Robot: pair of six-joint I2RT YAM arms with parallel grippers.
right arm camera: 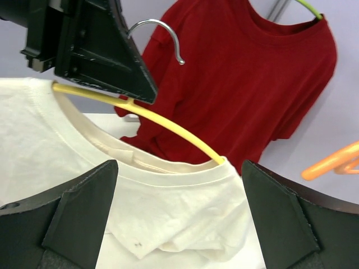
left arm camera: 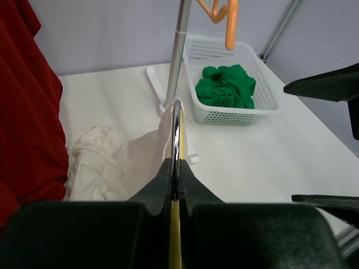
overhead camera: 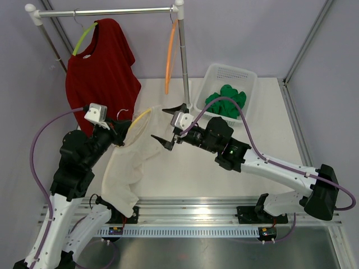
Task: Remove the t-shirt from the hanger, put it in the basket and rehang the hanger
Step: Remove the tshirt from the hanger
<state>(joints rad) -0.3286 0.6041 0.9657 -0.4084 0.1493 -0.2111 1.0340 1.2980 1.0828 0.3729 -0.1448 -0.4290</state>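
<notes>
Top external: I see the cream t-shirt on the yellow hanger, trailing low.
Left gripper: clamped on the hanger.
Right gripper: spread wide beside the t-shirt's shoulder.

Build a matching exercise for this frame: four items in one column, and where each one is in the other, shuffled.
Things
1. red t-shirt
2. cream t-shirt
3. green cloth
4. orange hanger

Places
A. in the white basket
B. bare, hanging from the rail
C. on the yellow hanger gripped by the left claw
D. on a green hanger on the rail

Pairs: 1-D, 2-C, 3-A, 4-B
</notes>
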